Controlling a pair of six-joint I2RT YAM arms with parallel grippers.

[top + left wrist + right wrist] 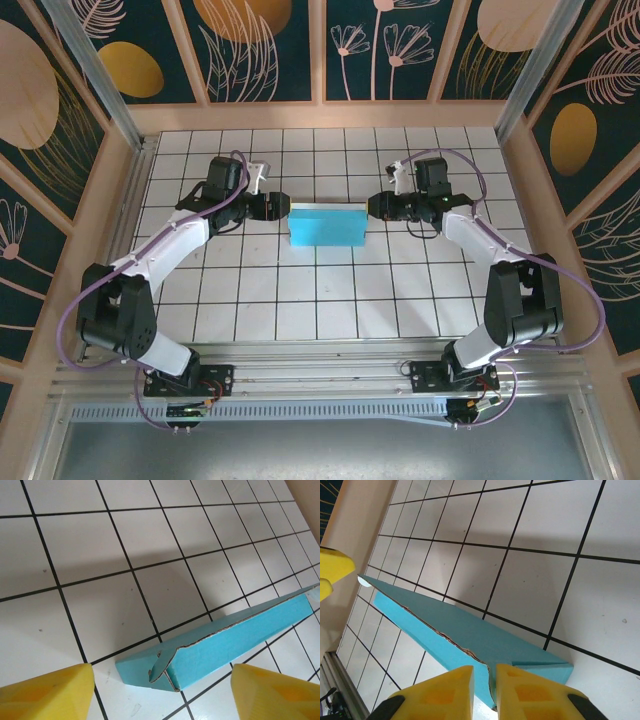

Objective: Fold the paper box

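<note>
The box (325, 228) lies mid-table with its long axis running left to right, one end toward each gripper, both about equally near. The left gripper (284, 207) is spread wide and holds nothing, the box's left end just ahead between its fingers. The right gripper (371, 207) is closed to a slit, not yet pinching the right end's seam.

Both arms reach forward with elbows bent outward, so the left gripper (278, 207) and the right gripper (374, 207) point at each other. The left one's yellow fingers (47, 692) stand wide apart (wrist view), while the right one's fingers (437, 692) are nearly together around an edge of the paper box (465, 630).
</note>
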